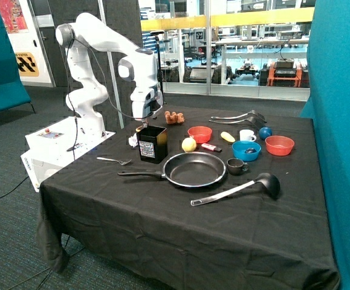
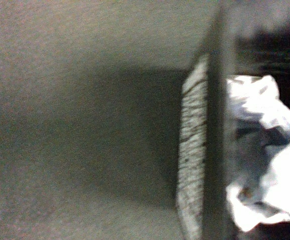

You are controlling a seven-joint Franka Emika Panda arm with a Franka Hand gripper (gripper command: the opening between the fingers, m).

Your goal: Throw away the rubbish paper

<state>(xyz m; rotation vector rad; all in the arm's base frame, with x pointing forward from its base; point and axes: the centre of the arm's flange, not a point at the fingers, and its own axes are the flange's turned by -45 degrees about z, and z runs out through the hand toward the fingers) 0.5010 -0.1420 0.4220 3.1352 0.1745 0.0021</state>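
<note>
1. Worktop [image 1: 162, 229]: black cloth, draped over every edge. Broad bare stretch along the near edge; all items crowded toward the far half.
2. White arm rising from a base beside the worktop's corner, bent over that corner, wrist pointing straight down.
3. Frying pan [image 1: 194, 169]: mid-worktop, handle reaching toward the black box. Open cloth in front of it.
4. Ladle [image 1: 241, 188]: just beside the pan, bowl toward the teal wall, clear room on its near side.
5. Black box [image 1: 152, 144]: open-topped, upright, close to the worktop's corner edge, directly under the wrist. Rim [image 2: 212, 130] seen edge-on in the wrist view.
6. Tool [image 1: 141, 127]: hanging right above the box's rim on the corner side. Cannot tell whether wide or narrow; fingertips hidden in both views.
7. Red bowls [image 1: 199, 133] [image 1: 279, 145] and blue bowl [image 1: 246, 150]: far half, near one another.
8. Rubbish paper, one wad [image 2: 265, 165]: crumpled white, lying inside the box, past the rim in the wrist view.
9. Rubbish paper, other wad [image 1: 132, 141]: on the cloth, just beside the box's corner-side wall, near the worktop edge.
10. Fork [image 1: 115, 161]: near the corner edge, in front of the box.
11. Lemon [image 1: 188, 144]: between box and pan.
</note>
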